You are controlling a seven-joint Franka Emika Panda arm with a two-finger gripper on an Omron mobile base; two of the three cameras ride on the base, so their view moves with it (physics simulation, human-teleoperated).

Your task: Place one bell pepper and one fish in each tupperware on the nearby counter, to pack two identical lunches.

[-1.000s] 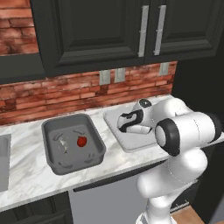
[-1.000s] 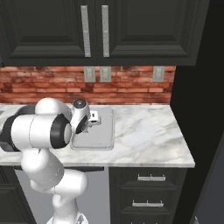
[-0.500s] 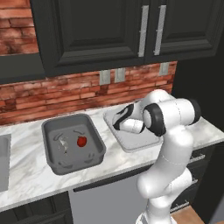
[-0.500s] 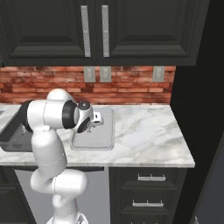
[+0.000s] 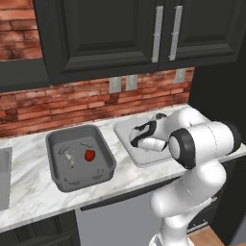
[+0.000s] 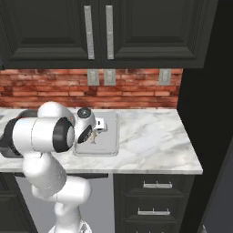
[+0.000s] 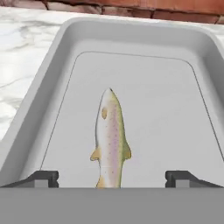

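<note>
Tupperware comes as two containers on the white marble counter (image 5: 29,187), and judging by what lies in them the packing looks a little more than half done. Largest is the deep dark grey tub (image 5: 80,157), on the left; inside it sits a small red bell pepper (image 5: 89,155) with a pale, slim shape just beside it that is probably a fish, though it is too small to tell for sure. If so, that lunch is complete. To its right, near the brick back wall, is the shallow light grey tray (image 5: 126,130), and in the hand view a speckled fish (image 7: 110,139) lies flat on the tray's floor, lengthwise, its tail toward the camera and its head toward the far rim. No bell pepper shows on the part of the tray that can be seen, so what seems to be left is one pepper for this tray; where that pepper waits cannot be told. The gripper (image 7: 112,177) hangs low over the tray with its jaws spread wide, one dark tip on either side of the fish's tail and neither touching it, so the fish reads as set down and let go. No brand, label or writing can be read anywhere on the containers, the counter or the dark cabinets (image 6: 98,32).
</note>
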